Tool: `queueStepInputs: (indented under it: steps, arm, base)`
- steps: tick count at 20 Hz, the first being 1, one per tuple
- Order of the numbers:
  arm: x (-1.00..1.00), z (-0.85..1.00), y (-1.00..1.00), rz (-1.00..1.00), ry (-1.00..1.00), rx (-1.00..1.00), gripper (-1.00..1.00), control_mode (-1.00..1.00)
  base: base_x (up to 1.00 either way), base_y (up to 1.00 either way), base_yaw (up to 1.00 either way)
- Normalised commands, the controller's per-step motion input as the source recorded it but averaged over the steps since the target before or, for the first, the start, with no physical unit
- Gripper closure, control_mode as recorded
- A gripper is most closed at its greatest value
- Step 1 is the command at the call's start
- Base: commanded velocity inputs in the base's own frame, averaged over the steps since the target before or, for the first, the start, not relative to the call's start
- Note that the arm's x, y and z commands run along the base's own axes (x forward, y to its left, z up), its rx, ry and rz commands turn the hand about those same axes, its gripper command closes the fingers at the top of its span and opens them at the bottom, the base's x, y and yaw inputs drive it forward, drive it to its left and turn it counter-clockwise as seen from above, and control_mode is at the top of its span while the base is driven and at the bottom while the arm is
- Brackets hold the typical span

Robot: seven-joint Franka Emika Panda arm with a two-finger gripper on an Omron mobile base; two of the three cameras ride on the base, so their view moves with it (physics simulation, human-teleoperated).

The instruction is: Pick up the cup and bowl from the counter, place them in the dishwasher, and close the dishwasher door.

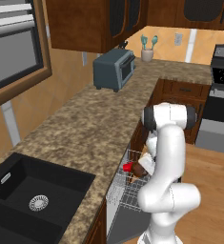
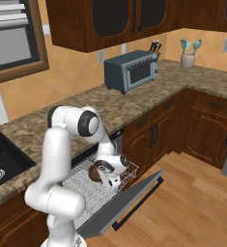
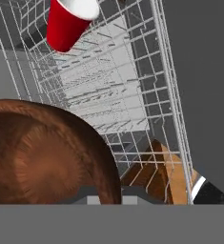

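The arm is bent low over the open dishwasher (image 2: pixel 93 193), its hand (image 2: pixel 111 179) down just above the white wire rack (image 1: pixel 119 188). The hand grips the bowl (image 2: pixel 94 173), dark brown and round, which hangs over the rack and from the hand view looms large in the lower left, rim towards the camera. The fingertips themselves show at the bottom of the hand view, one on each side of the bowl's wall.

The cup (image 3: pixel 68 21) already lies in the rack, tipped on its side with the white inside of its mouth showing; in the left base view it is a small red spot (image 1: pixel 127 167) just beside the bowl (image 1: pixel 141 169). Its far edge is cut off at the top of the hand view.

The dishwasher door (image 2: pixel 127 202) is open at a slant, dark grey, with a dark handle bar along its front edge. The arm's white elbow and forearm block much of the rack from both base cameras.

On the surface (image 1: pixel 89 119), speckled brown granite running in an L, stand a grey-blue toaster oven (image 2: pixel 130 71), a knife block behind it, and a tan holder with teal utensils (image 2: pixel 188 54) in the far corner. A black sink (image 1: pixel 35 200) is set in at the near left. Dark wood cabinets (image 2: pixel 204 123) run below and above, a stove (image 1: pixel 222 95) sits at the right, a window at the left, and the floor is pale wood planks.
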Motion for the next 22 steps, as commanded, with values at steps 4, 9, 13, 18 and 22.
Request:
queueStepInputs:
  steps: [4,9,13,18,22]
  arm:
    - [0.11,-0.74,0.37,0.00,0.18,0.15,1.00,-1.00]
    - [0.60,-0.61,0.26,0.00,0.23,0.16,1.00,-1.00]
    - [0.63,-0.70,0.17,0.00,0.27,0.14,1.00,-1.00]
    - [0.48,-0.69,0.06,-0.01,0.20,0.11,1.00,-1.00]
    - [0.31,-0.60,0.00,-0.08,0.13,0.04,1.00,-1.00]
  base:
    - [0.00,0.00,0.00]
    - [0.00,0.00,0.00]
    - [0.00,0.00,0.00]
    - [0.00,0.00,0.00]
    - [0.00,0.00,0.00]
